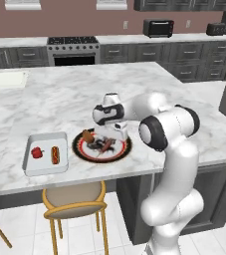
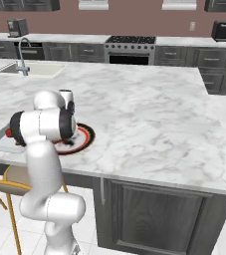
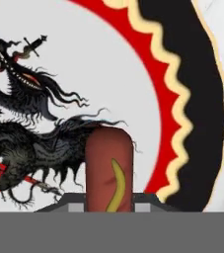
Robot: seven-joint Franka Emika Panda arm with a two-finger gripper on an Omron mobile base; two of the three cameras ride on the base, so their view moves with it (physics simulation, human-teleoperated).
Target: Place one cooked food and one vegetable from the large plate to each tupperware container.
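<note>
While my gripper [image 1: 106, 144] sits low over the large plate [image 1: 79, 150], its jaws are closed in on a hot dog [image 3: 108, 168], a red-brown sausage with a yellow mustard stripe, whose end rises between them in the hand view. That plate, with its black rim, red and cream wavy ring and white centre bearing a dark dragon drawing, rests near the front edge of the marble island counter [image 1: 59, 99]. A brown piece of food [image 1: 88, 135] stands on the plate's left side in the left base view; I cannot tell what it is. Just beside the plate, to its left, lies a pale tray [image 1: 30, 167] holding a red pepper [image 1: 37, 152] and a second hot dog [image 1: 55, 155], side by side and apart. In the right base view my arm covers most of that tray, and a small red piece shows beside my arm. My arm reaches forward from the base, the elbow bent high and the forearm coming back down so the hand points at the plate from above. A stool [image 1: 74, 199] with a tan seat stands under the counter edge in front of the tray. Beyond the island there is a stove [image 1: 72, 50] against the back wall, a toaster oven [image 1: 158, 28] on the rear counter, and a sink with a tap [image 2: 22, 55] at the far left of the island.
</note>
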